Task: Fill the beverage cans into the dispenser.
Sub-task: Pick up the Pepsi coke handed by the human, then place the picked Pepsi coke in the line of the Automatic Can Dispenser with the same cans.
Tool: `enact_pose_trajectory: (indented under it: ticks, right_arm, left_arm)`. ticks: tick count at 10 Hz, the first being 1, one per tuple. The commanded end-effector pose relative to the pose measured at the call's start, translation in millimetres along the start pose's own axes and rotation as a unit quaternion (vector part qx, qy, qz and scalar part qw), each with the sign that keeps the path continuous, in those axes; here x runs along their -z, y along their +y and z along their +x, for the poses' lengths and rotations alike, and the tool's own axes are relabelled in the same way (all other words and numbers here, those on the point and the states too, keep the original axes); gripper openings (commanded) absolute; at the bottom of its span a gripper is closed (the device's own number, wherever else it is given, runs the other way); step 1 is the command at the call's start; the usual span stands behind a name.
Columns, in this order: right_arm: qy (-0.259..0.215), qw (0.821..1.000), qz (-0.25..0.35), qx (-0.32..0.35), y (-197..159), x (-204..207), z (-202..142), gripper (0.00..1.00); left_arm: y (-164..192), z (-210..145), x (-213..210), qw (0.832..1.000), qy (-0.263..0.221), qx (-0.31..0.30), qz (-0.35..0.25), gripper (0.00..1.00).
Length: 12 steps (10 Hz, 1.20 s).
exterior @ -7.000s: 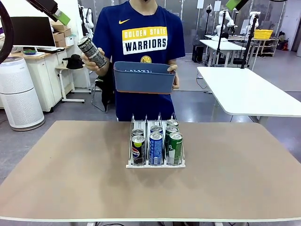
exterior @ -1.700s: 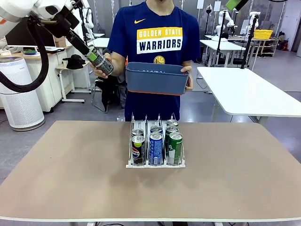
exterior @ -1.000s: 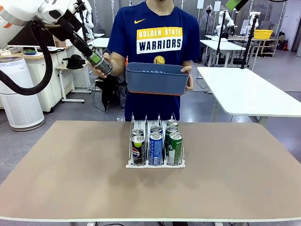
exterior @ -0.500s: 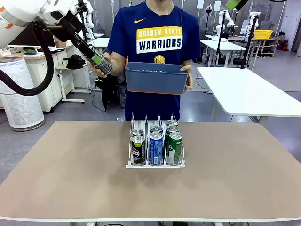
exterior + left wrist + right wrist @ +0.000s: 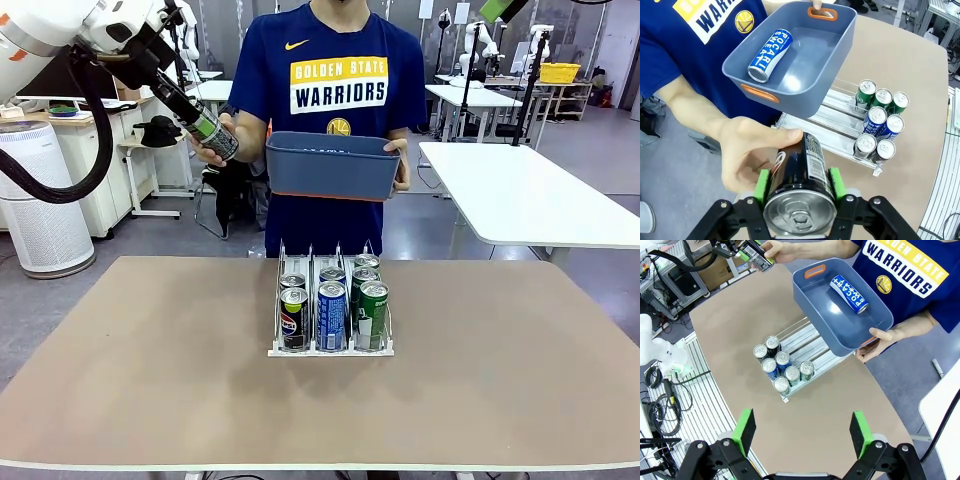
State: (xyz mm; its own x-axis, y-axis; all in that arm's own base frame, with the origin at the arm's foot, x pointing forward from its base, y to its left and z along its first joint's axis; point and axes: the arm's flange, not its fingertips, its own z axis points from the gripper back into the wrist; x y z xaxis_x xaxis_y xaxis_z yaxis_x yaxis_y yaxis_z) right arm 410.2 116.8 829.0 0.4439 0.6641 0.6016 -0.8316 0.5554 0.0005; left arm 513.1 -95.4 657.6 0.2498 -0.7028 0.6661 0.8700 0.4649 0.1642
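Observation:
A person's hand (image 5: 228, 135) holds out a black beverage can (image 5: 212, 130) above the table's far left. My left gripper (image 5: 192, 112) is shut on that can's top end. In the left wrist view the green pads clamp the can (image 5: 800, 165) on both sides, with the person's hand (image 5: 747, 157) still wrapped around it. The clear dispenser (image 5: 311, 256) stands mid-table with several cans (image 5: 331, 312) in its three lanes. My right gripper (image 5: 803, 432) hangs open high above the table, looking down on the dispenser (image 5: 807, 346).
In the other hand the person holds a blue-grey tub (image 5: 333, 168) over the table's far edge. A blue can (image 5: 770, 55) lies inside the tub (image 5: 812, 297). Bare tabletop (image 5: 150, 360) surrounds the dispenser. A white table (image 5: 530, 190) stands at the far right.
Within the last second my left gripper has shut on the black can in the person's hand. Before that the arm came down to the can, and the can and the tub shifted a little.

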Motion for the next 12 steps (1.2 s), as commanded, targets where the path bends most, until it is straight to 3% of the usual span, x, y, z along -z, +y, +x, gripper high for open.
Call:
enact_pose_trajectory:
  ticks: [1,4,12]
  right_arm:
    - [0.0,1.0,0.001,0.0,2.2,-0.8,-2.0,1.0]
    - [0.0,1.0,0.001,0.0,2.2,-0.8,-2.0,1.0]
    - [0.0,1.0,0.001,0.0,2.2,-0.8,-2.0,1.0]
  left_arm:
    - [0.7,0.2,-3.0,1.0,-0.001,-0.001,-0.01,0.0]
    - [-1.3,2.0,-7.1,1.0,-0.001,-0.001,0.01,0.0]
    - [-1.0,0.4,-0.6,1.0,0.0,0.001,-0.002,0.0]
